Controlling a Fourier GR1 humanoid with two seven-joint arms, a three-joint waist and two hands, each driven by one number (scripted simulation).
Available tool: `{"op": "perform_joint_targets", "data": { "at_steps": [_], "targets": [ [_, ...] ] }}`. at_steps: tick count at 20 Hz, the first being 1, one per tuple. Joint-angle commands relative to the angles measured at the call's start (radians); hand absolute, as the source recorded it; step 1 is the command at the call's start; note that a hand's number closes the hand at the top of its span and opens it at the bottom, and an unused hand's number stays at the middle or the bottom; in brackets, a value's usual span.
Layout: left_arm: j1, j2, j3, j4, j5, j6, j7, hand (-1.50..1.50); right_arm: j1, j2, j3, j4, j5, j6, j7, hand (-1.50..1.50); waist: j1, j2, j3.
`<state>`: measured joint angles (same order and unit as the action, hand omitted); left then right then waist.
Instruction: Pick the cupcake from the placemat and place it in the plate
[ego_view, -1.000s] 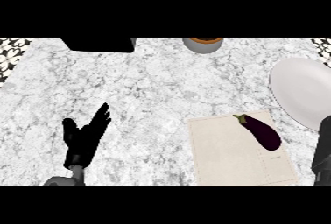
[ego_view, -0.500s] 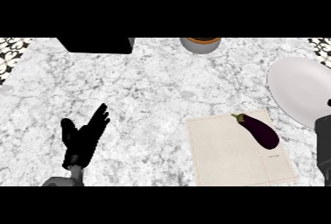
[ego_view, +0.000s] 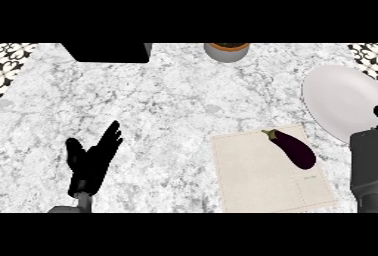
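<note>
No cupcake shows; a dark purple eggplant (ego_view: 295, 151) lies on the beige placemat (ego_view: 258, 175), near its far right corner. The white plate (ego_view: 341, 100) sits just beyond the mat at the right edge. My right forearm (ego_view: 364, 170) comes up along the right edge, beside the mat and over the plate's near rim. Only a black sliver of the right hand (ego_view: 376, 111) shows at the border, so I cannot see how it is set. My left hand (ego_view: 92, 160) rests open at the lower left, fingers pointing up, far from the mat.
A black box-like object (ego_view: 107, 51) stands at the back left. A grey pot with a brown inside (ego_view: 227, 50) stands at the back centre. Patterned tiles (ego_view: 13, 62) border the marble counter (ego_view: 170, 110) at the far corners.
The right forearm has shifted slightly along the right edge near the plate. The eggplant, the mat and the left hand have not moved.
</note>
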<state>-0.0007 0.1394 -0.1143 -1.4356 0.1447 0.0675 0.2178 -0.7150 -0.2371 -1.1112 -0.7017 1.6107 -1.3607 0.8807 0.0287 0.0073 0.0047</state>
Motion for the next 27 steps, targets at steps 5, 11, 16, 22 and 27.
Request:
{"op": "perform_joint_targets", "data": {
  "at_steps": [5, 11, 16, 22, 27],
  "targets": [
    [0.025, 0.018, 0.031, 0.022, 0.014, -0.021, -0.008, 0.0, 0.094, 0.216, 0.289, -0.241, -0.227, -0.134, -0.007, -1.5, -0.033, -0.012, -0.004],
    [0.014, 0.02, 0.046, 0.049, 0.007, -0.031, -0.04, 0.0, 0.284, 0.235, 0.586, -0.337, -0.36, -0.136, 0.06, -1.5, -0.022, -0.011, -0.005],
    [0.014, -0.032, 0.013, 0.037, -0.015, 0.0, -0.017, 0.0, 0.342, 0.237, 0.656, -0.299, -0.31, -0.137, 0.152, -1.5, -0.017, -0.011, -0.006],
    [0.008, -0.013, 0.023, -0.004, -0.014, -0.017, 0.004, 0.0, 0.277, 0.237, 0.635, -0.214, -0.215, -0.137, 0.269, -1.5, -0.014, -0.01, -0.006],
    [-0.001, -0.001, 0.026, 0.027, -0.024, -0.032, 0.0, 0.0, 0.247, 0.237, 0.634, -0.169, -0.126, -0.137, 0.325, -1.5, -0.008, -0.008, -0.006]
  ]
}}
